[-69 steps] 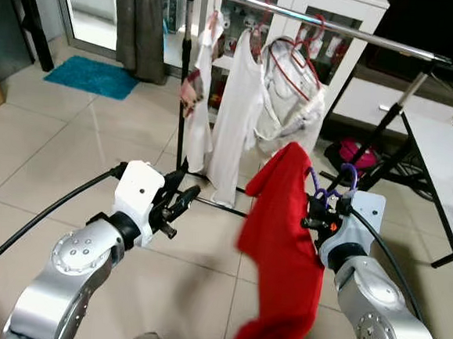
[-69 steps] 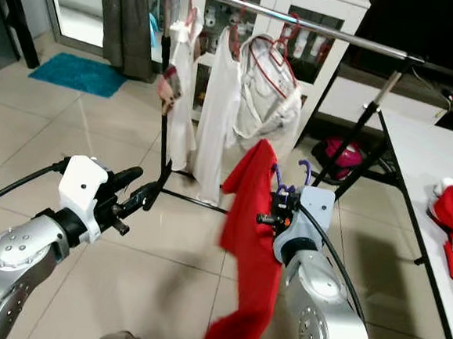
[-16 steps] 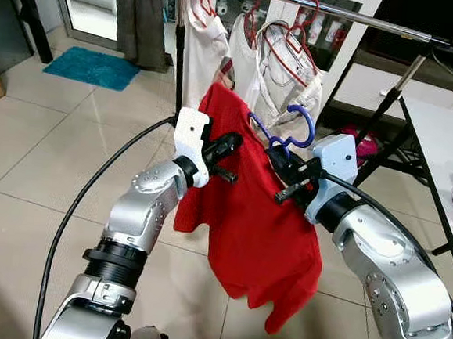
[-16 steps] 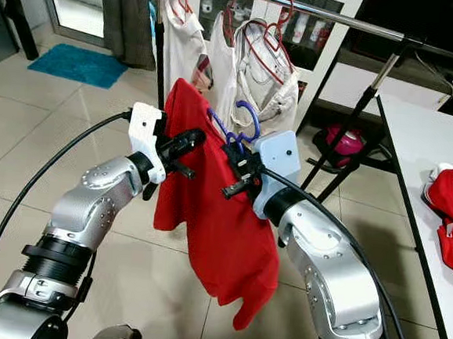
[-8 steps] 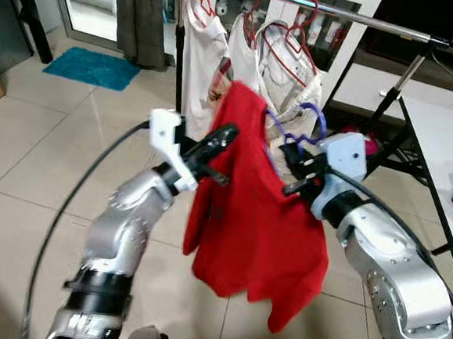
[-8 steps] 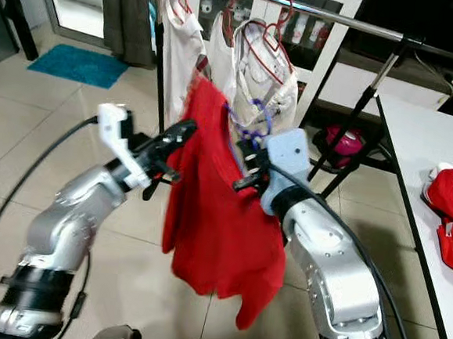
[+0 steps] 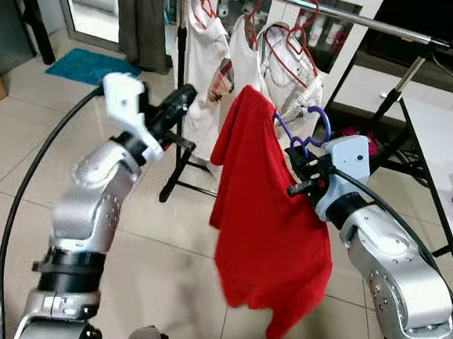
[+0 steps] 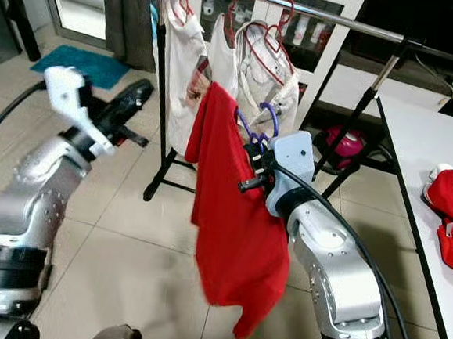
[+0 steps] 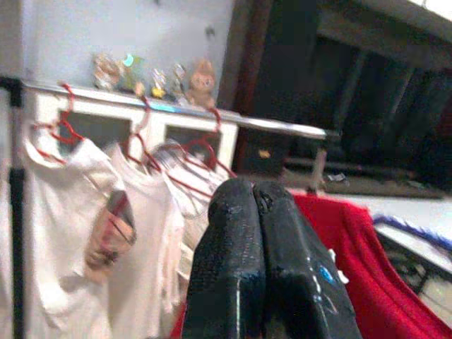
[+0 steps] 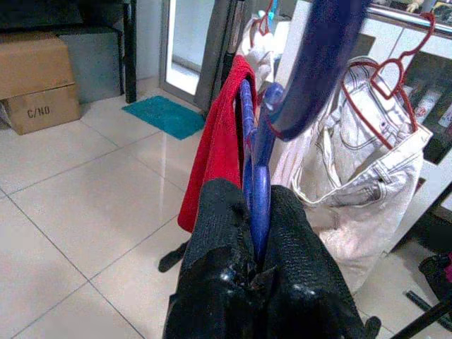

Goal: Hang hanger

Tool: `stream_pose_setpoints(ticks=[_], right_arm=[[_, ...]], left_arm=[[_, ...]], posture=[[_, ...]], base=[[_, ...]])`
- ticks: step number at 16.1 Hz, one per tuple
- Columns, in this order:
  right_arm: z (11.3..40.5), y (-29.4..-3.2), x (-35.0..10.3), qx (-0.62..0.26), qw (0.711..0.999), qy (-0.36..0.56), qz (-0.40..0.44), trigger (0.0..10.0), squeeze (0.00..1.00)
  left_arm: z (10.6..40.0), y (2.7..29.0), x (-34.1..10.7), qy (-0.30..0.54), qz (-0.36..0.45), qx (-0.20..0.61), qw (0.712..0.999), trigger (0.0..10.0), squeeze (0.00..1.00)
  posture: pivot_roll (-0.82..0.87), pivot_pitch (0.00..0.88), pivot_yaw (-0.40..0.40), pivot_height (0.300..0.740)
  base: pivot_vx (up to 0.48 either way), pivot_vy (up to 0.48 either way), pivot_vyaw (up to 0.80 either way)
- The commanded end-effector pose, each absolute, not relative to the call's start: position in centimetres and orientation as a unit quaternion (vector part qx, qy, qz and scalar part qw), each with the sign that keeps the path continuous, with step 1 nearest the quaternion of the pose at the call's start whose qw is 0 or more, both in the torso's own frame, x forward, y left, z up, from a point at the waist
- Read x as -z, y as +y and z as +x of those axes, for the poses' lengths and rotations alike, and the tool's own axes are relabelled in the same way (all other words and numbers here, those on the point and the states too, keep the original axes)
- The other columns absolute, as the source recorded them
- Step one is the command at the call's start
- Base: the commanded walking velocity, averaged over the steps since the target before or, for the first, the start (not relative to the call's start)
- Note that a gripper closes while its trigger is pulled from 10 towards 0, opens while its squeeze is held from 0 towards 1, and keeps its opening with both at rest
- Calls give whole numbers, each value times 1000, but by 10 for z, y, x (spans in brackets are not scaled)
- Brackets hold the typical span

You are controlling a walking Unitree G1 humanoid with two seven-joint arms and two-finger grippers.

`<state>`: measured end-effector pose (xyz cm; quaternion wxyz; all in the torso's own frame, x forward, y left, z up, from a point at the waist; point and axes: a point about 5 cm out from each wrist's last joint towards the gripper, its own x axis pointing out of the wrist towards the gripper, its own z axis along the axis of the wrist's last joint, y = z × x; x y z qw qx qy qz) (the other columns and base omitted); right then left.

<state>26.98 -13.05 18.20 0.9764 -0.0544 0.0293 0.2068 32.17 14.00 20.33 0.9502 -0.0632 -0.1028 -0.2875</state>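
Rail stood above and beyond, with three red hangers (wide free gap to the right). Red shirt hung heavy; could slide off or snag. My right gripper clamped purple hanger below rail. Left gripper closed, empty, raised aside.

Blue mat, cardboard box

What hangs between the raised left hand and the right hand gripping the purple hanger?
The red shirt draped on the purple plastic hanger hangs between the left hand and the right hand, seen in both eye views; the left hand no longer touches it.
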Motion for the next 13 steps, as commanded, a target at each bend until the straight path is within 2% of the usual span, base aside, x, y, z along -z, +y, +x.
stream_pose_setpoints(ticks=[1,2,4,7,11,13], right_arm=[[270,-137,-193,-193,979,5,-61,0,0],[271,-137,-195,-191,979,2,-69,0,0],[273,-134,-200,-189,978,-7,-88,0,0],[274,-129,-207,-189,977,-22,-93,0,0],[272,-123,-215,-192,975,-39,-102,0,0],[270,-119,-216,-195,975,-42,-101,0,0]], left_arm=[[317,119,-193,-75,-85,350,930,10000,224],[311,108,-191,-79,-120,388,910,10000,1000],[308,98,-186,-75,-199,417,884,10000,1000],[319,103,-177,-64,-268,389,879,10000,1000],[330,96,-173,-40,-253,423,869,10000,1000],[337,90,-172,-30,-203,436,876,10000,1000]], posture=[[32,24,-63,740],[21,26,-62,740],[10,28,-60,740],[10,33,-53,740],[-1,35,-25,740],[3,34,-12,740]], base=[[0,0,0],[0,0,0],[0,0,0],[0,0,0],[0,0,0],[0,0,0]])
